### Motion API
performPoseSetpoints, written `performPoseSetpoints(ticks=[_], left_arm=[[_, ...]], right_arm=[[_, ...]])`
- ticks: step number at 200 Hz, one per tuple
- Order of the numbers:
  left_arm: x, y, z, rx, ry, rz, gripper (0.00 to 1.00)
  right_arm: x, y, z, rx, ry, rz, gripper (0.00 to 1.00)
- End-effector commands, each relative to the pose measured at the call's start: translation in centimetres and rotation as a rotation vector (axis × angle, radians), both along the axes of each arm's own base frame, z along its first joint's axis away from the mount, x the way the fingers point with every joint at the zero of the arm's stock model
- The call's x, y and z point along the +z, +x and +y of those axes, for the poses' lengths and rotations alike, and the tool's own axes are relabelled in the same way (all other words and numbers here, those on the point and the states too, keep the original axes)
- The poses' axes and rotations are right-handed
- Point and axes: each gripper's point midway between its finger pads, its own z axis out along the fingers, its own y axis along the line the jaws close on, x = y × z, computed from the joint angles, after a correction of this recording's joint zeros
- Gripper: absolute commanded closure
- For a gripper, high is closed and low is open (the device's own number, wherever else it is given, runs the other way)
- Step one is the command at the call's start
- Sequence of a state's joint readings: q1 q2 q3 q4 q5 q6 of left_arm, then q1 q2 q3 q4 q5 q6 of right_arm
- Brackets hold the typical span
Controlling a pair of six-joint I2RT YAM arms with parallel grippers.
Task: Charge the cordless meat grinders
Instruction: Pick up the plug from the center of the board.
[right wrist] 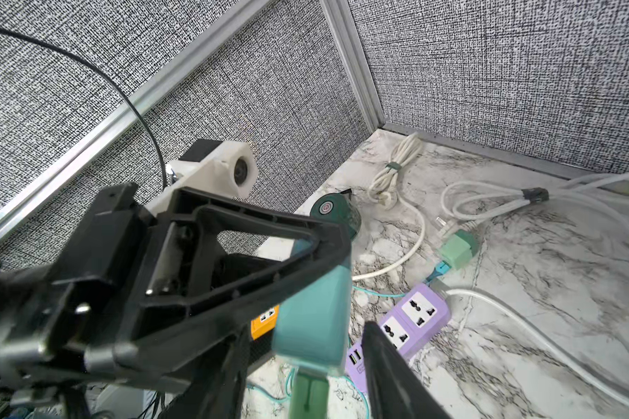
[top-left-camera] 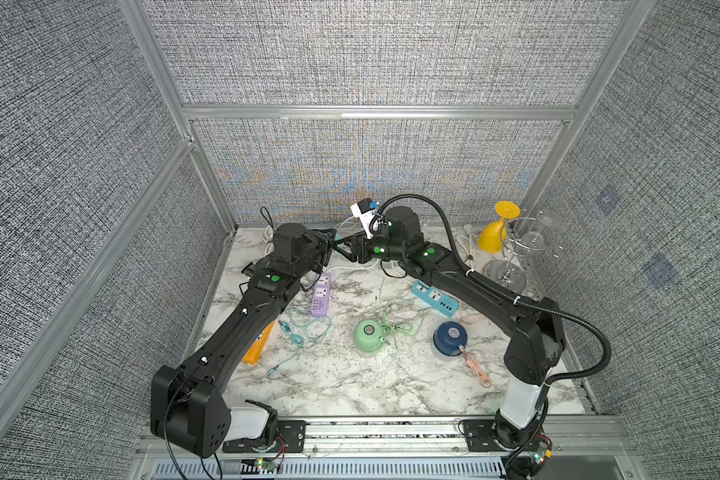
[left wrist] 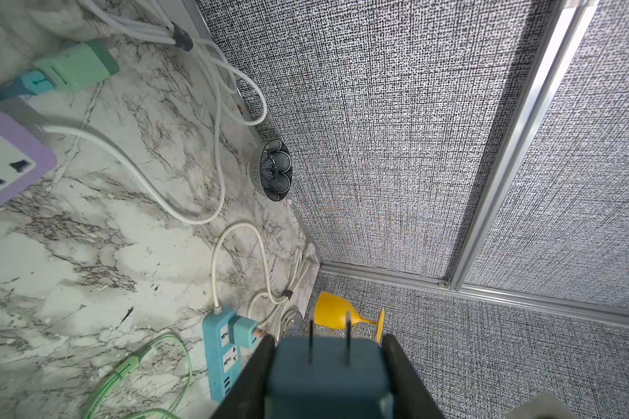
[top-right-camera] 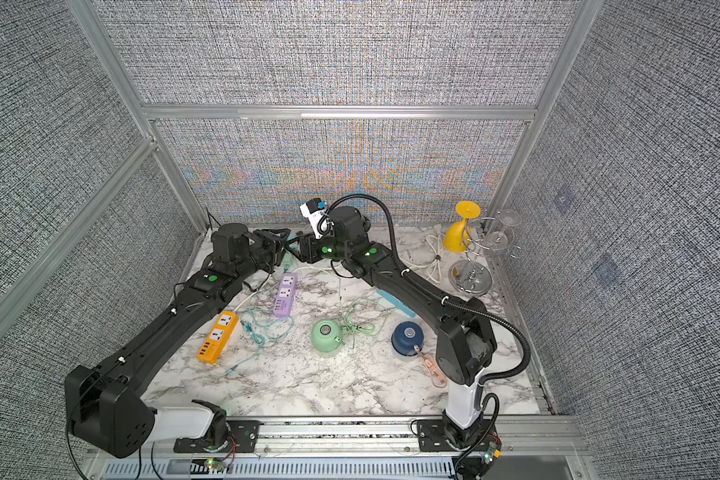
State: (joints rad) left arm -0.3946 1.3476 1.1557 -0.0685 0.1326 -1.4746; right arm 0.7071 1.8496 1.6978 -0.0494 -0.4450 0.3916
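Smooth marble-look tabletop (top-left-camera: pixel 350 386), coarse grey woven-cloth walls (top-left-camera: pixel 350 62), brushed aluminium rails (top-left-camera: pixel 375 112), matt plastic mint grinder (top-left-camera: pixel 366 343)

The left end effector (right wrist: pixel 324 259) clamps a teal charger block (right wrist: pixel 311 319). The block and its mint cable end (right wrist: pixel 307 395) sit between the dark fingers (right wrist: pixel 389 373) of the right end effector (right wrist: pixel 305 381), with a sliver of gap on one side. Beyond them, on the marble bench (right wrist: pixel 523 290), lie a purple power strip (right wrist: pixel 416 319), a mint-green adapter (right wrist: pixel 458 248) and bundled white cords (right wrist: pixel 396 170). The dark green grinder (right wrist: pixel 333 214) sits by the wall.

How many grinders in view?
3. Mint green grinder mid-table; navy blue grinder toward the right arm; dark green grinder by the far wall, seen only in the right wrist view.
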Motion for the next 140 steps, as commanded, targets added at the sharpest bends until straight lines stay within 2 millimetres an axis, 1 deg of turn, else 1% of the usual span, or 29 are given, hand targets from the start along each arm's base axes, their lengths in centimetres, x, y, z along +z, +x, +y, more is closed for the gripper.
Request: performPoseSetpoints(ticks=[1,47,75,118,124,140], left_arm=[[0.9,0.1,-0.2,-0.005,-0.032,-0.027,1.0],[0.9,0.0,-0.2,-0.001,-0.049,-0.029,1.0],[0.9,-0.2,-0.1,0.0,-0.054,-0.027,1.0],[0.7,-0.4,0.0,0.005,-0.063,-0.025,1.0],[0.6,-0.4,0.0,0.006,-0.064,-0.024,1.0],[0.6,-0.4,0.0,0.005,-0.069,-0.026,1.0]], right_arm=[[0.1,0.0,0.4,0.002,-0.01,-0.012,0.55],[-0.2,-0.3,1.3,0.013,-0.017,-0.005,0.58],[-0.3,-0.5,1.5,0.024,-0.015,0.001,0.67],[0.1,-1.2,2.1,0.074,0.013,0.016,0.75],[0.2,-1.3,2.2,0.086,0.019,0.02,0.78],[0.4,-1.6,2.6,0.112,0.037,0.034,0.92]])
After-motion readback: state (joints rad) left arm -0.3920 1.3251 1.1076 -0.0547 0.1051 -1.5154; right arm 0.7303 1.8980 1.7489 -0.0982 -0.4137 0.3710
